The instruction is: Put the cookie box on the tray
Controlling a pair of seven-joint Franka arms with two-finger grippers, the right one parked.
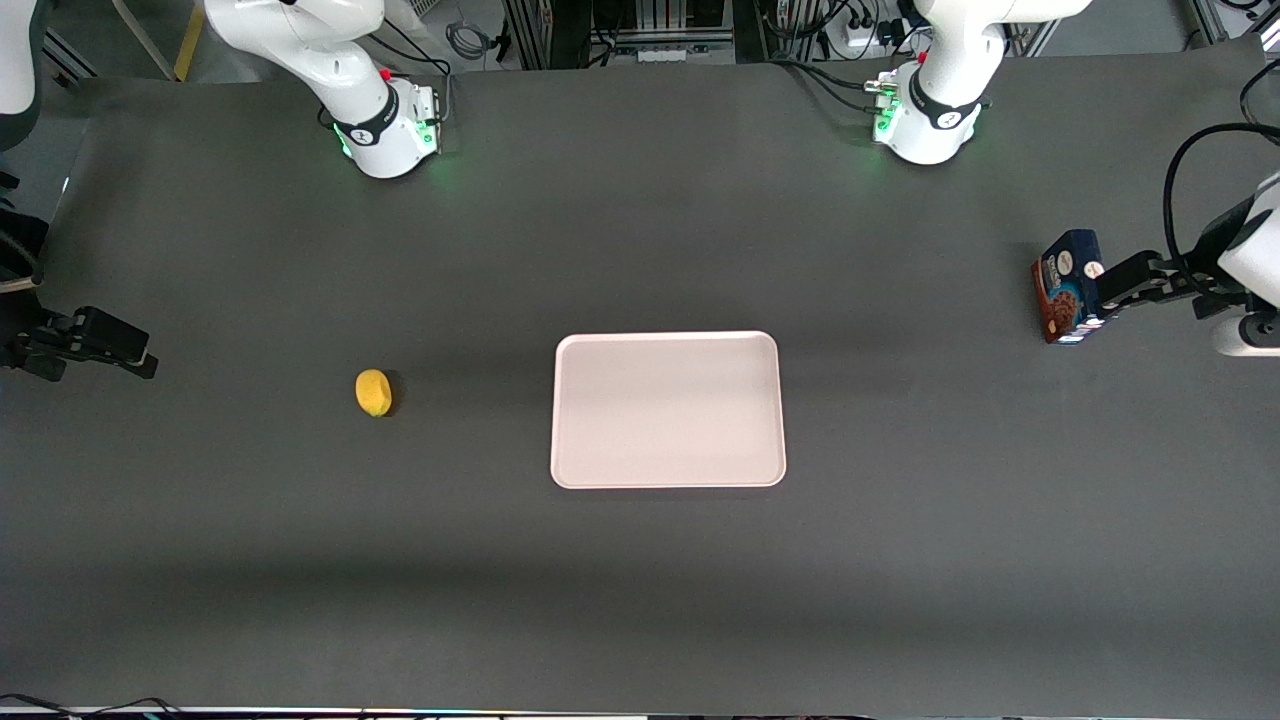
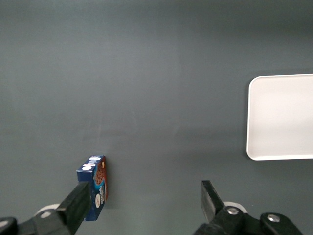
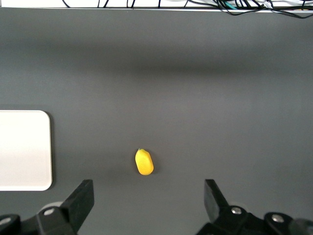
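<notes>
— Cookie box (image 1: 1066,288): how many, and where?
— One, standing on the table (image 1: 640,580) at the working arm's end, well apart from the one tray (image 1: 668,410) in the middle.
— And the gripper (image 2: 142,203)?
— Its fingers (image 2: 78,203) are spread wide, holding nothing; the box sits just beside one fingertip, at the edge of the gap.
— Anything else?
— One yellow lump (image 1: 374,392) toward the parked arm's end.
</notes>
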